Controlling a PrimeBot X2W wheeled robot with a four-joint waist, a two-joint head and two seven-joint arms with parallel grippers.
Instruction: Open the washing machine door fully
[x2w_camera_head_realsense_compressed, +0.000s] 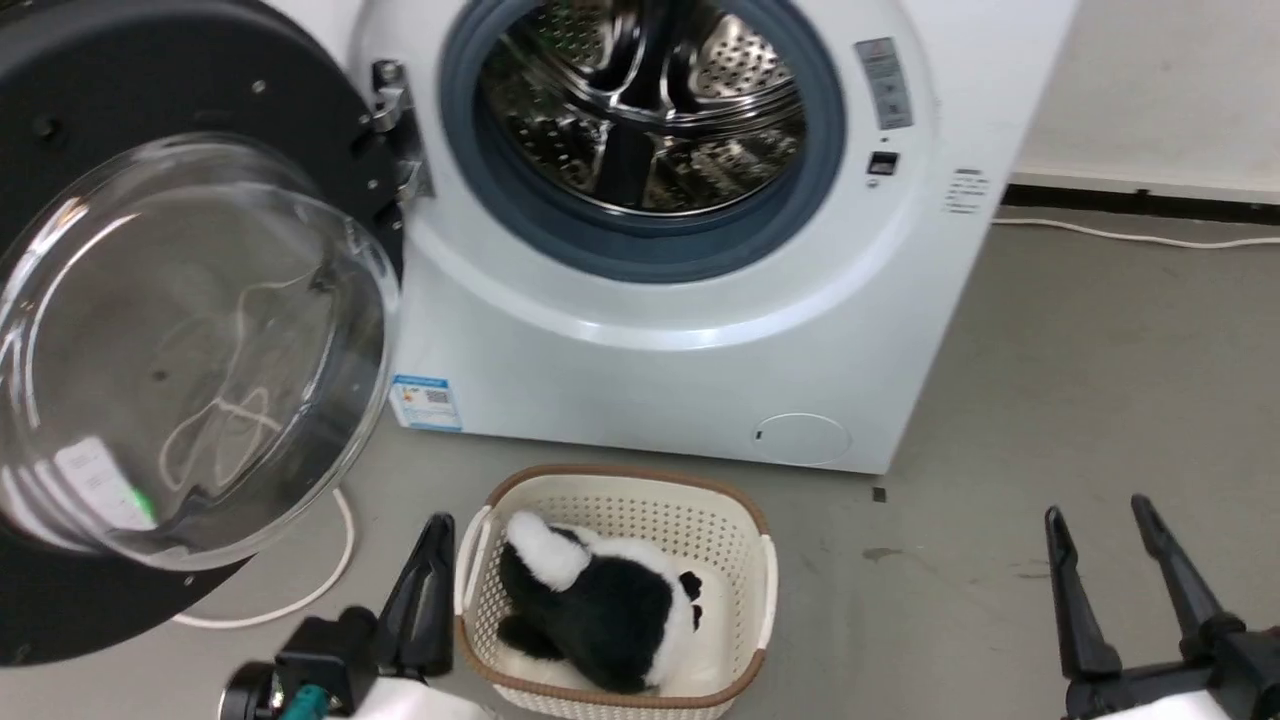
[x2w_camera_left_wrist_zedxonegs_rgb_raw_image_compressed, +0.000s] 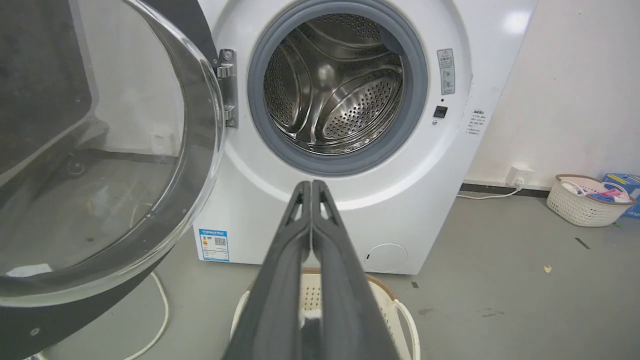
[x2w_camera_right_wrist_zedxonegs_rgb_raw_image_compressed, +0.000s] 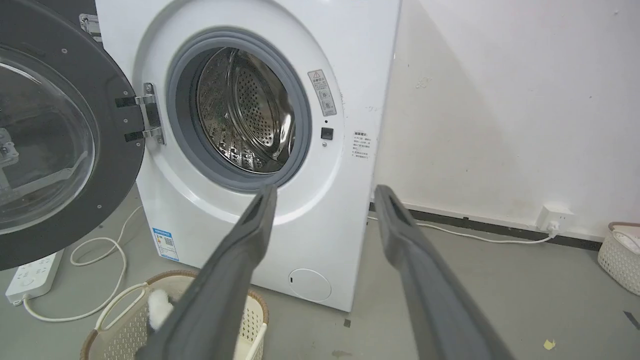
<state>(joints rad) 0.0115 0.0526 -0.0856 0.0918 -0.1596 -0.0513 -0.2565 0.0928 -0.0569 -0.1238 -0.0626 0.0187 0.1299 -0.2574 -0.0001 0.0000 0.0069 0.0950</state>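
basket (x2w_camera_head_realsense_compressed: 640, 510): black-white plush (x2w_camera_head_realsense_compressed: 600, 600) inside, maybe panda | power strip (x2w_camera_right_wrist_zedxonegs_rgb_raw_image_compressed: 32, 272): on floor

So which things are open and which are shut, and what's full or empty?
washing machine door, open, swung well clear of the opening.
drum, empty as far as visible.
round white flap, shut.
basket, holding a black-and-white plush toy.
left gripper, fingers pressed shut, holding nothing.
right gripper, fingers apart, holding nothing.

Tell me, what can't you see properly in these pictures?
Head view: the left edge cuts off the washing machine door.
Left wrist view: the left gripper covers most of the basket.
Head view: the warning label has print too small to read.
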